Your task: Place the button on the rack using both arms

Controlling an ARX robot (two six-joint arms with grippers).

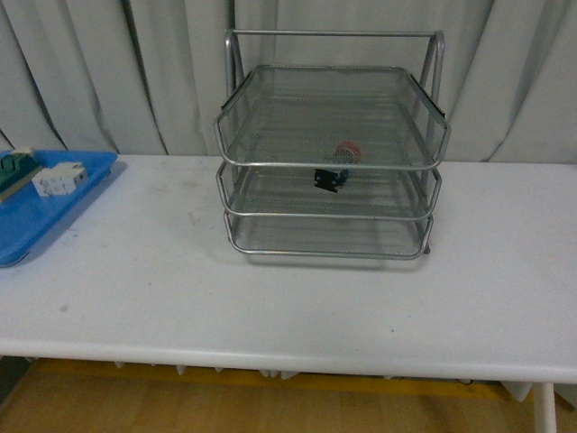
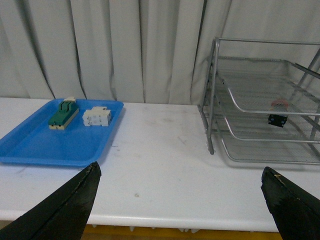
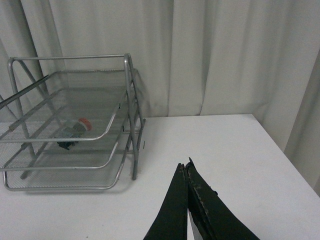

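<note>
The button (image 1: 338, 168), with its red cap and dark body, lies tilted inside the silver wire rack (image 1: 261, 163) on the middle tier, near the front rim. It also shows in the left wrist view, button (image 2: 277, 114) in rack (image 2: 212, 100), and in the right wrist view, button (image 3: 74, 131) in rack (image 3: 131, 110). My left gripper (image 2: 181, 170) is open, empty, low over the table's front edge, well clear of the rack. My right gripper (image 3: 185, 166) is shut with nothing held, over bare table on the rack's other side. Neither arm shows in the front view.
A flat blue tray (image 1: 36, 216) sits at the table's left end, holding a green-and-cream block (image 2: 63, 115) and a white terminal block (image 2: 97, 117). The white table (image 1: 270, 307) ends close in front. Grey curtains hang behind.
</note>
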